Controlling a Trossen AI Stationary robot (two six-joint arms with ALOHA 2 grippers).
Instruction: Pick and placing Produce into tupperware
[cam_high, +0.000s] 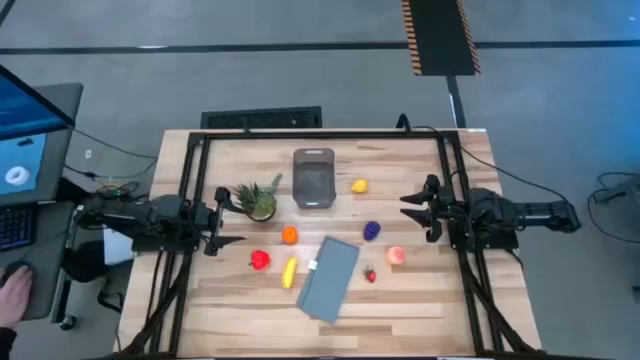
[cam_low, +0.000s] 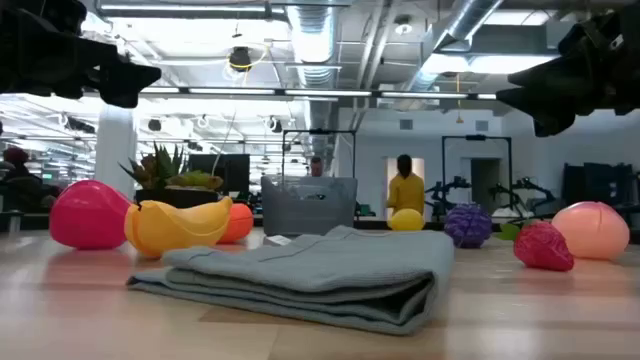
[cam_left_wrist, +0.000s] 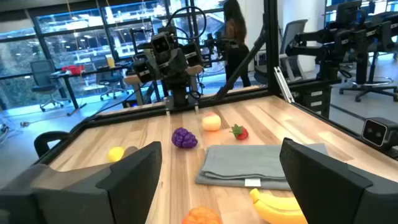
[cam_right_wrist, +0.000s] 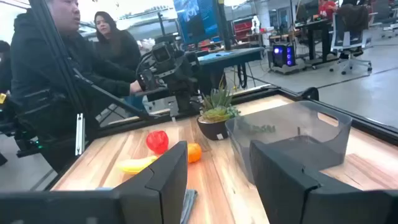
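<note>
Both pincers hang above the table with jaws parted and nothing held: the left gripper (cam_high: 222, 217) at the left edge, the right gripper (cam_high: 415, 207) at the right.

Going left to right, the risks differ. The red fruit (cam_high: 259, 260), banana (cam_high: 289, 272) and orange (cam_high: 289, 235) lie near the potted plant (cam_high: 258, 200), whose leaves a reaching finger could snag. The empty tupperware (cam_high: 314, 178), centre and far, looks light enough to skid if bumped. The folded grey cloth (cam_high: 330, 278) could catch a low pass. The lemon (cam_high: 359, 186), grapes (cam_high: 372, 230), strawberry (cam_high: 370, 275) and peach (cam_high: 396, 256) are rounded and would probably roll from an off-centre pinch.
</note>
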